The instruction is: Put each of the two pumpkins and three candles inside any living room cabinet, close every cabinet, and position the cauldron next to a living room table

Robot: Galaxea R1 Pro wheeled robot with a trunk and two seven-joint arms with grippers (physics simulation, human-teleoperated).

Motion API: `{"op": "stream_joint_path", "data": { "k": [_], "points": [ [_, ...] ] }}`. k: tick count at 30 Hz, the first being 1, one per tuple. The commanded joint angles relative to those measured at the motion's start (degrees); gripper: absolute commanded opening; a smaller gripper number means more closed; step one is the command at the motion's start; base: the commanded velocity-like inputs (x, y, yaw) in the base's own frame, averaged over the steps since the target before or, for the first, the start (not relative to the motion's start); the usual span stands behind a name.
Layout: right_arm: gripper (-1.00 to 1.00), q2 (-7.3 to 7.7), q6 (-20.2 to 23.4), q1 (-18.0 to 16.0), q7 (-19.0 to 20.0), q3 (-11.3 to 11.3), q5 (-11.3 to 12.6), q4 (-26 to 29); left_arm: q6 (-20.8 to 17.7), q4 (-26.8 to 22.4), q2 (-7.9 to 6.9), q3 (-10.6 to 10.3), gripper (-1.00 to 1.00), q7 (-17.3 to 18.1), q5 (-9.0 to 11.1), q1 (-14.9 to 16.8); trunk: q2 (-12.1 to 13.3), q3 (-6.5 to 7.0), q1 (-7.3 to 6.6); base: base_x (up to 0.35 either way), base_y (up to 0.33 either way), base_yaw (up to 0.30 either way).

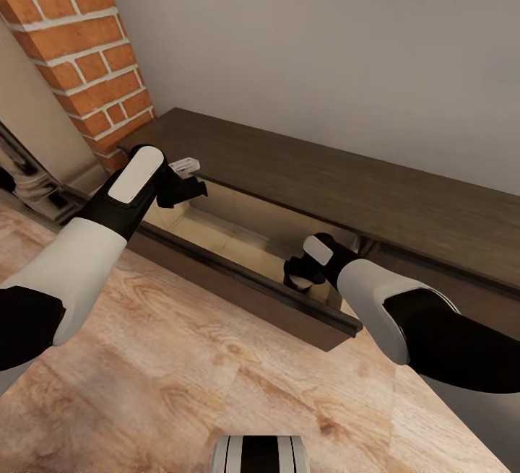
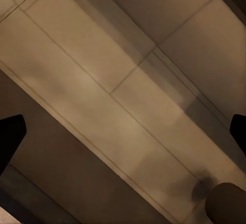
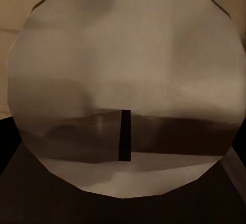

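The long dark-brown cabinet (image 1: 339, 184) stands against the wall with one drawer (image 1: 238, 287) pulled out, its pale wood inside showing. My right gripper (image 1: 302, 276) reaches down into the drawer's right end, shut on a beige candle (image 1: 304, 284). In the right wrist view the candle's round top (image 3: 123, 65) with its short dark wick sits very close. My left gripper (image 1: 186, 190) hovers open over the drawer's left end, holding nothing. The left wrist view looks down at the drawer floor (image 2: 118, 80), with a tan candle (image 2: 226, 202) at the picture's edge. Pumpkins, cauldron and table are out of view.
A red brick pillar (image 1: 87, 47) rises at the cabinet's left end, with a plain grey wall (image 1: 325, 40) behind. Light wood floor (image 1: 188, 379) spreads in front of the drawer. My base (image 1: 258, 455) shows at the bottom edge.
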State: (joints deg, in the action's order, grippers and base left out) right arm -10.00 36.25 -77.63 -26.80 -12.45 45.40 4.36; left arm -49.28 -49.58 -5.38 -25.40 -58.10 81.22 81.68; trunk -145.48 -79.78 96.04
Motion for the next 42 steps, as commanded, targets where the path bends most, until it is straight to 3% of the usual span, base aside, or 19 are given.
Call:
{"op": "stream_joint_path", "data": {
  "k": [1, 8, 9, 29, 42],
  "points": [
    [-1.0, 0.0, 0.22, 0.0, -0.36, -0.47, 0.61, 0.11, -0.02, -0.08, -0.07, -0.22, 1.0, -0.53, 0.52, 0.05, -0.02, -0.04, -0.01, 0.0, 0.0, 0.0],
    [-1.0, 0.0, 0.22, 0.02, -0.36, -0.47, 0.57, 0.11, -0.02, -0.14, -0.07, -0.24, 1.0, -0.56, 0.52, 0.05, -0.02, -0.04, -0.01, 0.0, 0.0, 0.0],
    [1.0, 0.0, 0.22, 0.02, -0.36, -0.47, 0.57, 0.1, -0.02, -0.15, -0.07, -0.22, 1.0, -0.57, 0.52, 0.05, -0.02, -0.04, -0.01, 0.0, 0.0, 0.0],
    [1.0, 0.0, 0.22, 0.02, -0.36, -0.55, 0.56, 0.06, -0.02, -0.44, -0.08, -0.09, 1.0, -0.57, 0.52, 0.05, -0.02, -0.04, -0.01, 0.0, 0.0, 0.0],
    [1.0, 0.0, 1.01, 0.02, -0.59, -0.34, 1.01, 0.03, -0.02, -0.43, -0.16, -0.09, 1.0, -0.53, 0.61, 0.05, 0.16, 2.84, -0.35, 0.0, 0.0, 0.0]
  ]
}}
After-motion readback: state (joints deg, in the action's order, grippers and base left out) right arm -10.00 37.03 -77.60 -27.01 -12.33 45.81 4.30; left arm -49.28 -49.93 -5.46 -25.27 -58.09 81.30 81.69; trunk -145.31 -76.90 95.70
